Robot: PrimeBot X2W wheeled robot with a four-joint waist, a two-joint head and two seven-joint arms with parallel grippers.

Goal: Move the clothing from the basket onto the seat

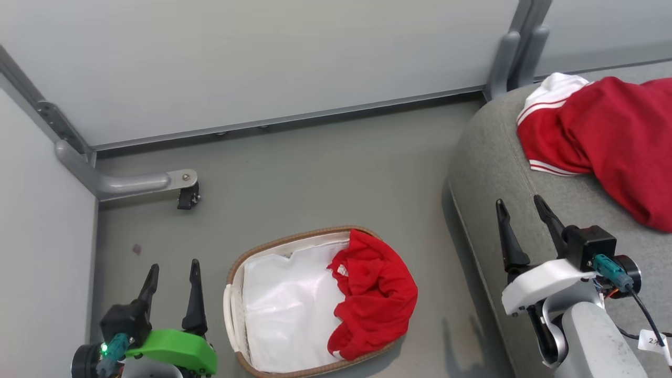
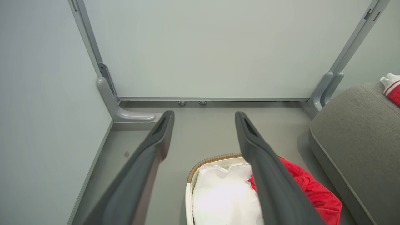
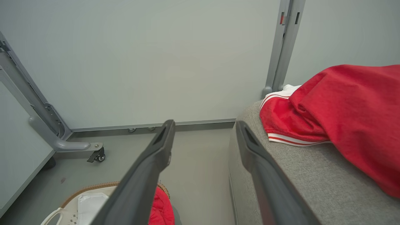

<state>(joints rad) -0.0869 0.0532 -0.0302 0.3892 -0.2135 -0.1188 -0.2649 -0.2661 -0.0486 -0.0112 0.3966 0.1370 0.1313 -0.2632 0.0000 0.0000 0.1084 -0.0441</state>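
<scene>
The oval basket (image 1: 273,242) stands on the floor at the bottom centre, white liner showing. A red piece of clothing (image 1: 375,294) is bunched over its right end. A second red garment (image 1: 614,131) with white panels and striped trim lies on the grey seat (image 1: 488,157) at the right. My left gripper (image 1: 174,265) hangs open and empty, left of the basket. My right gripper (image 1: 518,200) is open and empty above the seat's rounded edge, short of the garment. The right wrist view shows that garment (image 3: 343,100) right of my open fingers (image 3: 156,156).
Pale wall panels close off the back and the left. A grey frame foot with a caster (image 1: 186,197) juts onto the floor at the left, and a grey post (image 1: 512,52) stands behind the seat's corner. Grey floor (image 1: 325,173) lies between basket and wall.
</scene>
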